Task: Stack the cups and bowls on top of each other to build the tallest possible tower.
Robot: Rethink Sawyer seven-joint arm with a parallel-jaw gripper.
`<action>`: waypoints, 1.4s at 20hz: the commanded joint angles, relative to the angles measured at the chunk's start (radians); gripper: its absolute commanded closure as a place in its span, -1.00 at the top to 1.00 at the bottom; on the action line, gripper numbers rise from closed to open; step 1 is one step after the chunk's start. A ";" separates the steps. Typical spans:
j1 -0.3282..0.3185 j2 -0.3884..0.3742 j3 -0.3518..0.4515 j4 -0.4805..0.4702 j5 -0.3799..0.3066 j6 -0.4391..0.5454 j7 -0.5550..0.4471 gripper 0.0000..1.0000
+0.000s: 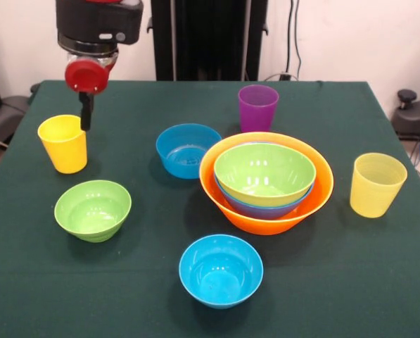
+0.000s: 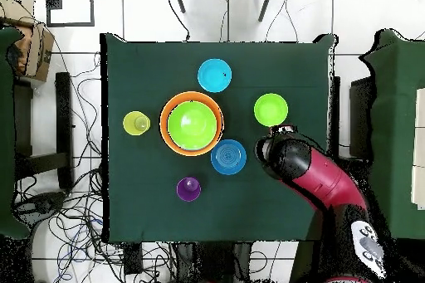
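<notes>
Front view: end effector (image 1: 86, 113) just above yellow cup (image 1: 63, 144) rim.

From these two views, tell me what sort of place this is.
Probably a robotics lab: a green-covered table with plastic bowls and cups laid out, a red robot arm over it, and loose cables across the tiled floor around it.

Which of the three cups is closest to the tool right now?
The opaque yellow cup: the tool hangs right at its rim, while the purple and pale ribbed cups stand far across the table.
</notes>
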 commanded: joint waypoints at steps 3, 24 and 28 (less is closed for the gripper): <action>0.020 0.012 0.036 -0.008 0.010 0.053 0.078 1.00; 0.010 0.190 0.032 -0.104 -0.137 -0.225 0.010 1.00; -0.009 0.213 0.050 -0.098 -0.151 -0.270 0.000 1.00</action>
